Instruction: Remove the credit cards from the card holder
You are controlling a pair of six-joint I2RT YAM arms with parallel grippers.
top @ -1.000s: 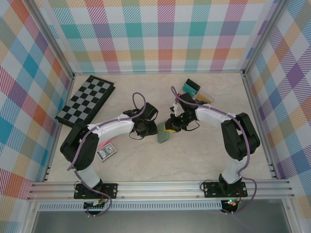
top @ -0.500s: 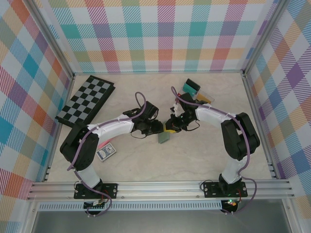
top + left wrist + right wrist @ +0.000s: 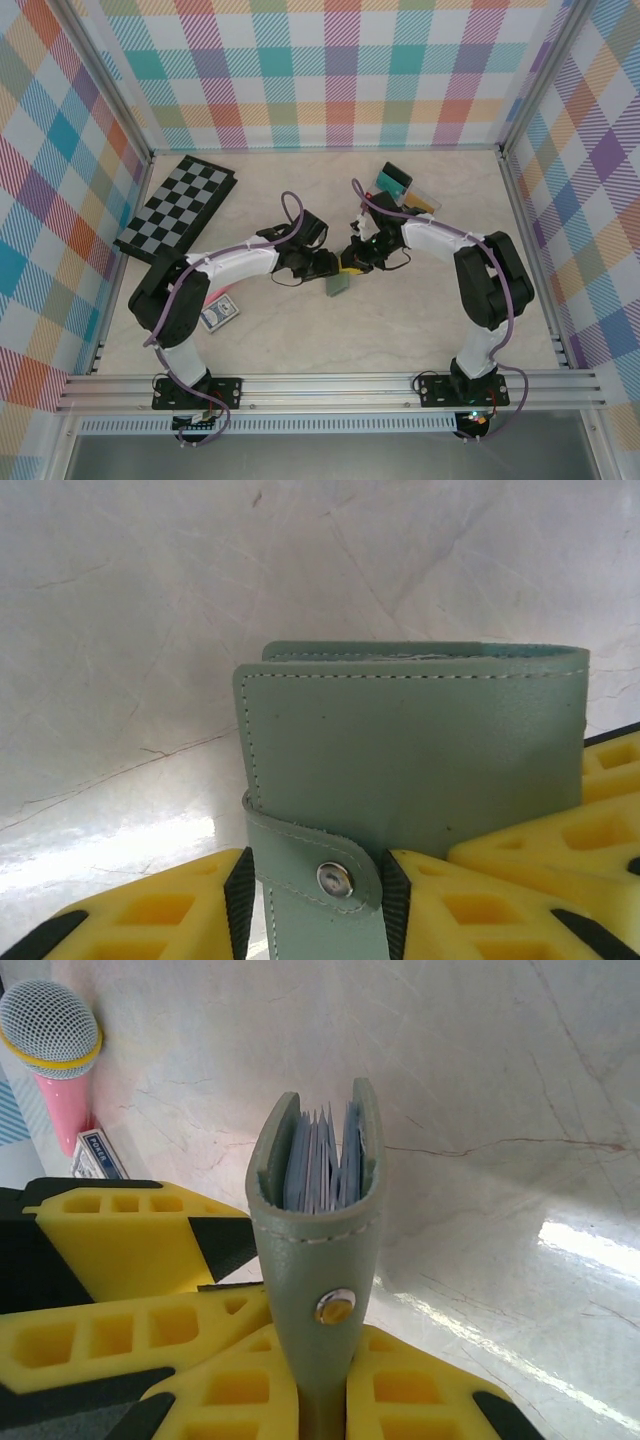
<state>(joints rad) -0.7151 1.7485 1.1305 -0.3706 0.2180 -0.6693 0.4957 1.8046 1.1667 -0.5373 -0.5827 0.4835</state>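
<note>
Near left on the table (image 3: pixel 400 330): blue-patterned card pack (image 3: pixel 218 314), with a pink mic toy (image 3: pixel 50 1035) just beside it. The card holder (image 3: pixel 338 285) is mid-table between the two arms, stood on end, closed, with the snap (image 3: pixel 334 879) fastened. The right gripper (image 3: pixel 318 1400) is clamped narrow on the holder's lower end, one yellow finger on each face, and the holder sticks up out of the jaws. The credit cards (image 3: pixel 318 1165) are inside it, a stack of blue-grey edges showing at the open top between the two leather walls. The left gripper (image 3: pixel 318 910) comes in from the left, square to the holder's broad face. Its jaws are partly apart and straddle the strap (image 3: pixel 300 845), black pads right at the strap's edges. Can't tell whether it's pinching the strap or just touching. Far left: folded checkered board (image 3: pixel 175 208) near the wall. Far right: clear tray (image 3: pixel 408 190) with flat teal, dark and yellow pieces in it, well apart from the holder.
</note>
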